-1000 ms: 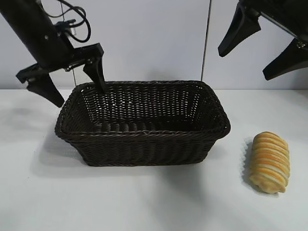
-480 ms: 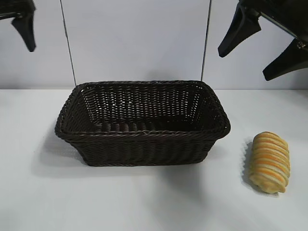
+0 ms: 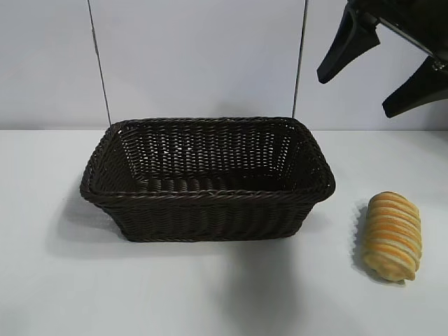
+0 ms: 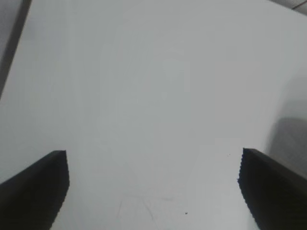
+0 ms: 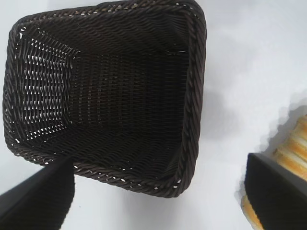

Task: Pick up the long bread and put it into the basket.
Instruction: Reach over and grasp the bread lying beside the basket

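While the right gripper (image 3: 381,77) hangs high at the far right with its jaws spread wide and nothing between them, the long bread (image 3: 392,236) lies on the white table (image 3: 210,294) below and a little nearer, untouched. The loaf rests just right of the basket (image 3: 210,192), apart from its wall, one rounded end pointing near and the other far. The right wrist view shows the basket's open, empty interior (image 5: 110,96) and only a slice of the loaf (image 5: 292,153) past one finger.

The left gripper (image 4: 153,191) is out of the exterior view; its own camera shows both fingers set wide over bare table, idle.

The bread looks light and probably soft — a hard squeeze could dent it, and its glossy ridged crust may slip. The best hold seems to be across the narrow width at mid-length, fingers settling into the crosswise ridges, so it hangs level. The wide basket leaves ample room for the drop — the braided rim (image 3: 210,196) is the only thing to clear.
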Motion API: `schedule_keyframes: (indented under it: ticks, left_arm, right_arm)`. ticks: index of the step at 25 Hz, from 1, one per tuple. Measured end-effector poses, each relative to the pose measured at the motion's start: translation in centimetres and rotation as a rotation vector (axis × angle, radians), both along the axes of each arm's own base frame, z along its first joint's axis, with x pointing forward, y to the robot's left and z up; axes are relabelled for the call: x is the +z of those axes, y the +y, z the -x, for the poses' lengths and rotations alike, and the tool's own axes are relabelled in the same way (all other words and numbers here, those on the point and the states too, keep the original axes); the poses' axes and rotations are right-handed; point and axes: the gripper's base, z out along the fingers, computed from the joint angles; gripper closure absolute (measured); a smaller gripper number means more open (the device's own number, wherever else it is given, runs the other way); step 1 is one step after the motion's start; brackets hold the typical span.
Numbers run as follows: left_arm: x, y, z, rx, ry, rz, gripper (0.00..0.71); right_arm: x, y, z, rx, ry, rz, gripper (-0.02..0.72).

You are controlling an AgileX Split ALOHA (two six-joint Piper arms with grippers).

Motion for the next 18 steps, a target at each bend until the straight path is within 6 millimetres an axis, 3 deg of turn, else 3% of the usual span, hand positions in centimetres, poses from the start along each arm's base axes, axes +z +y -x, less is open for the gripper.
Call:
schedule_keyframes:
  ticks: [6,10,13,18]
  left_arm:
    - [7.8,-4.4,8.8,-0.037,-0.240,-0.108,0.016]
    - [10.8,-9.1,15.1,-0.169,-0.387,-0.163,0.016]
    - [10.7,-11.2,19.7,-0.251,-0.432,-0.207,0.016]
    - [7.0,-10.7,25.9,-0.164,-0.387,-0.305,0.016]
  right_arm:
    - [0.0,0.0,0.0,0.006,0.003,0.001,0.020]
    - [0.0,0.0,0.1,0.009,0.004,0.002,0.020]
    - [0.0,0.0,0.1,0.017,0.000,0.006,0.020]
    - [0.0,0.0,0.1,0.021,-0.002,0.009,0.020]
